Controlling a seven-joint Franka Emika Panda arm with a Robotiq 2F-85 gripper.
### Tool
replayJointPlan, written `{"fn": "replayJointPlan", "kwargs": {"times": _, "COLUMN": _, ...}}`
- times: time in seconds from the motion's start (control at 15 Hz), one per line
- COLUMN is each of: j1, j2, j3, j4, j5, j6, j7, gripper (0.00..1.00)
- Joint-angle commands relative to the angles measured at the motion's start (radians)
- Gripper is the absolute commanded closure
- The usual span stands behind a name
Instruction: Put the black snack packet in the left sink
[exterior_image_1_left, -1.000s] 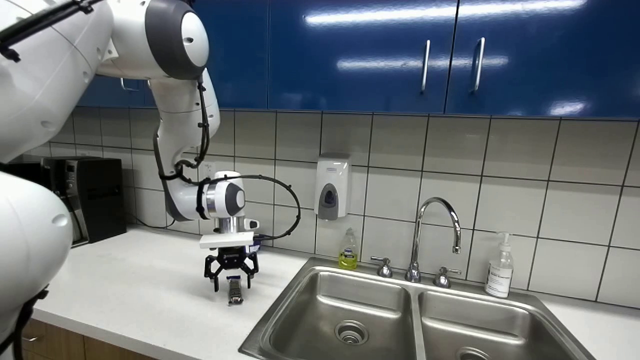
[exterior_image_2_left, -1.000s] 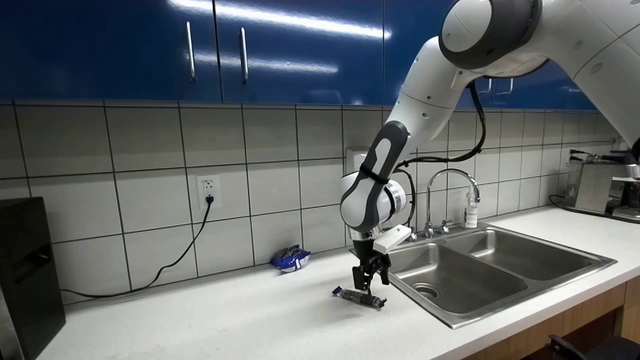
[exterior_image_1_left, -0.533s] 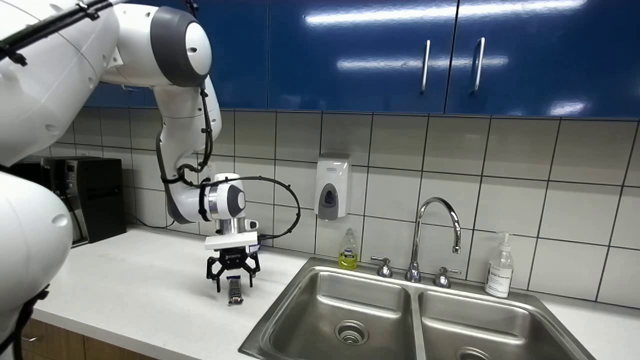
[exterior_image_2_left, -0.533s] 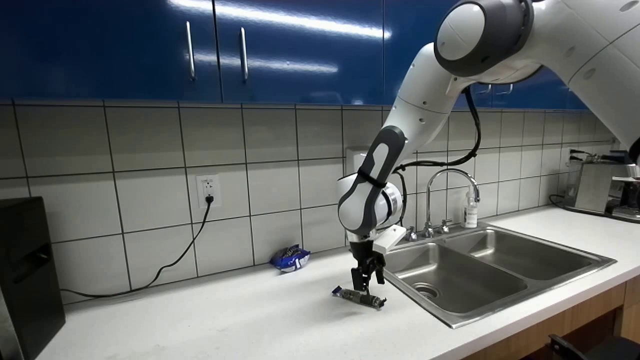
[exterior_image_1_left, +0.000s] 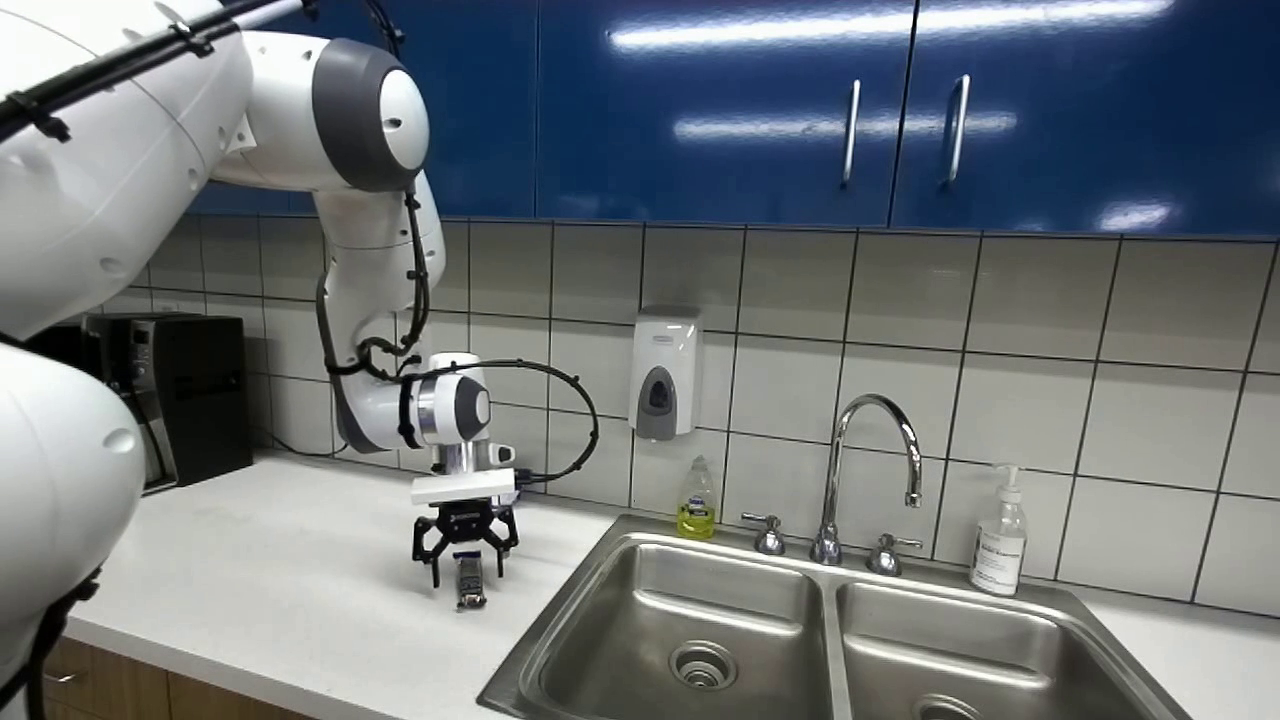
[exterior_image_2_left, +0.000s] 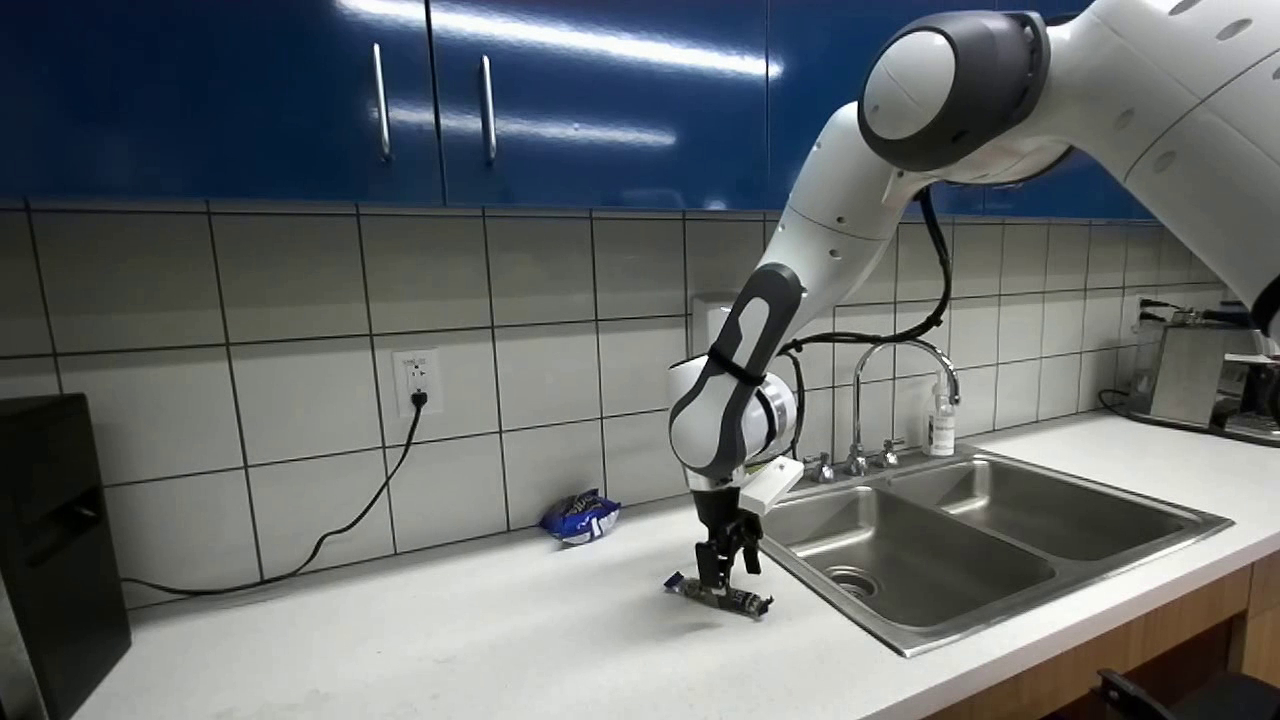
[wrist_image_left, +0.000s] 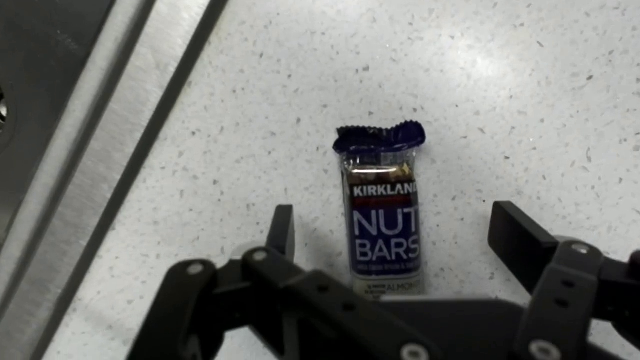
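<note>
The black snack packet, a nut bar with a dark label and pale lettering, lies on the white counter beside the sink. It shows in both exterior views (exterior_image_1_left: 470, 585) (exterior_image_2_left: 740, 600) and in the wrist view (wrist_image_left: 385, 225). My gripper (exterior_image_1_left: 468, 577) points down over it, open; it also shows in an exterior view (exterior_image_2_left: 732, 577). In the wrist view the fingers (wrist_image_left: 393, 222) stand apart on either side of the packet, not touching it. The packet's near end is hidden behind the gripper. The left sink (exterior_image_1_left: 620, 640) is the basin nearest the packet, also visible in an exterior view (exterior_image_2_left: 940, 570).
The sink's raised metal rim (wrist_image_left: 135, 95) runs beside the packet. A blue crumpled bag (exterior_image_2_left: 580, 517) lies by the wall. A yellow soap bottle (exterior_image_1_left: 697, 505) and a tall faucet (exterior_image_1_left: 832, 490) stand behind the sink. A black appliance (exterior_image_1_left: 190, 395) stands on the counter.
My arm has lowered, and the gripper has shifted slightly over the packet, leftward in an exterior view, with its fingers now a little lower. The packet has not moved.
</note>
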Motion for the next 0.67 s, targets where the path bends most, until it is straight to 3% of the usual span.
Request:
{"fn": "replayJointPlan", "kwargs": {"times": 0.0, "j1": -0.028, "j2": 0.014, "j3": 0.025, "j4": 0.029, "j5": -0.011, "j6": -0.008, "j7": -0.028, "gripper": 0.0}}
{"fn": "replayJointPlan", "kwargs": {"times": 0.6, "j1": -0.033, "j2": 0.037, "j3": 0.03, "j4": 0.052, "j5": -0.005, "j6": -0.01, "j7": -0.041, "gripper": 0.0}}
